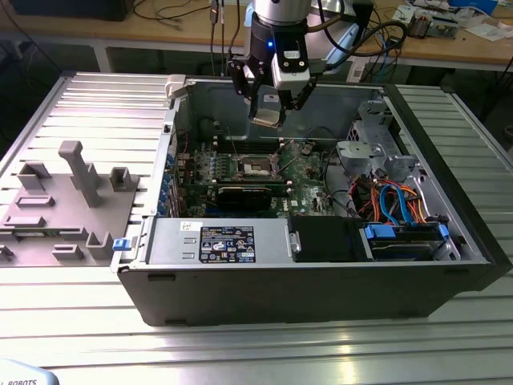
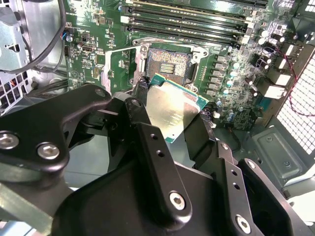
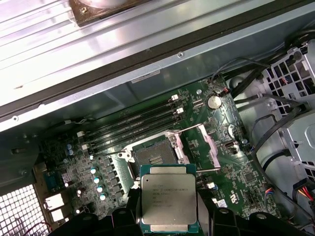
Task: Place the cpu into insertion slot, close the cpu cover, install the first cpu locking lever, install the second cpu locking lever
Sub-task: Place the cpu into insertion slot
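Free space above open insertion slot [image 3: 153, 158]

The exterior view looks down at a slant, from some way off, on the whole open dark-grey metal computer case [image 1: 280, 297]. Both wrist views look down from close above its green motherboard [image 2: 88, 59] [image 3: 236, 167], sharing the silvery-rimmed square insertion slot [image 2: 167, 61] [image 3: 155, 157] and the pale square metal cpu [image 2: 172, 110] [image 3: 169, 199].

count | cpu [image 3: 169, 201] 1 | insertion slot [image 3: 156, 158] 1 | motherboard [image 3: 236, 182] 1 | computer case [image 1: 280, 297] 1 | power-supply box [image 1: 172, 241] 1
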Robot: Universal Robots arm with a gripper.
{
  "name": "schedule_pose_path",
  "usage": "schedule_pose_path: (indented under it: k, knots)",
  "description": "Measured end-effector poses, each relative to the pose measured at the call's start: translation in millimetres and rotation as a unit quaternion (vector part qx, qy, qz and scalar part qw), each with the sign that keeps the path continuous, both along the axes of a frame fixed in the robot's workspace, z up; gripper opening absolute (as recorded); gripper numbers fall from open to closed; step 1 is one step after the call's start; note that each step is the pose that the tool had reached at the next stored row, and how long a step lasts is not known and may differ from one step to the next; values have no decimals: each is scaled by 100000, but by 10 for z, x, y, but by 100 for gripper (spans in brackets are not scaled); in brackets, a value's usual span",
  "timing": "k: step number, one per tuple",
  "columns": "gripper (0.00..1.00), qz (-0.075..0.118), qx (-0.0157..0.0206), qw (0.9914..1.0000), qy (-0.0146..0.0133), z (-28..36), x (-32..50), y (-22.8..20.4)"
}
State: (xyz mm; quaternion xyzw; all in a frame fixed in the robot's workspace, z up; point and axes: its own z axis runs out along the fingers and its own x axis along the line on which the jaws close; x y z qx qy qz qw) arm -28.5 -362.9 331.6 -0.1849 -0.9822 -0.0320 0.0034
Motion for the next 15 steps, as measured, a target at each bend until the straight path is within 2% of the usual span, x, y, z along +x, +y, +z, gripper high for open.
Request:
schedule_pose_path:
  k: [15]
  knots:
    - [54, -451, 1, 99999, 0, 0, 0, 0]
